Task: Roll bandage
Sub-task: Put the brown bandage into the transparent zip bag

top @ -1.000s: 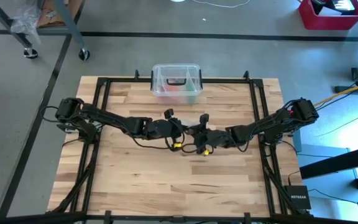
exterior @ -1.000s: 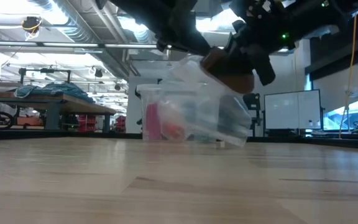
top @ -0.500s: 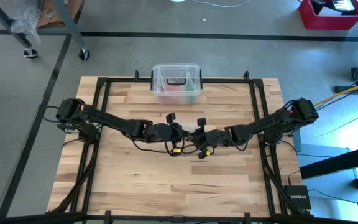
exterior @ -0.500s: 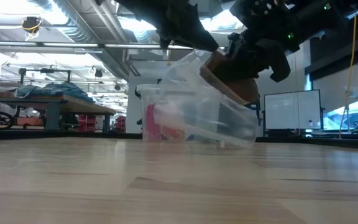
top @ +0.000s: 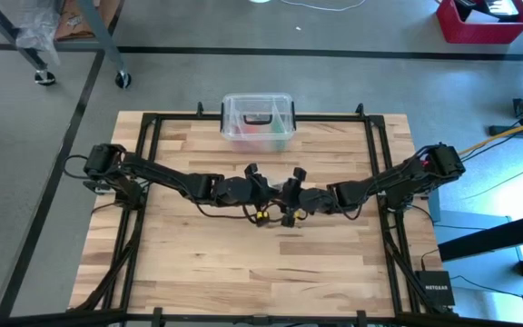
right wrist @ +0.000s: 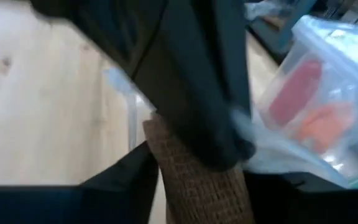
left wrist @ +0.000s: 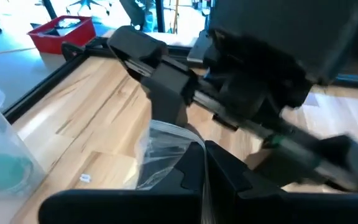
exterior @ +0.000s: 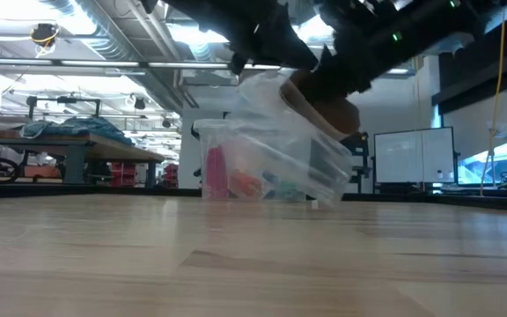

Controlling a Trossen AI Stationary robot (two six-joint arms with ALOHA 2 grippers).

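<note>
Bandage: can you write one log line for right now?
bandage: rolled, entering clear bag | left gripper: holds bag | right gripper: at bandage

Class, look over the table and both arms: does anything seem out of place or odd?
Yes. A small brown fabric bandage roll is up in the air at mid-table, at the mouth of a clear plastic bag that sags tilted from the shut left pincer. The right pincer meets it there. The clear plastic box sits squarely at the far edge.
</note>
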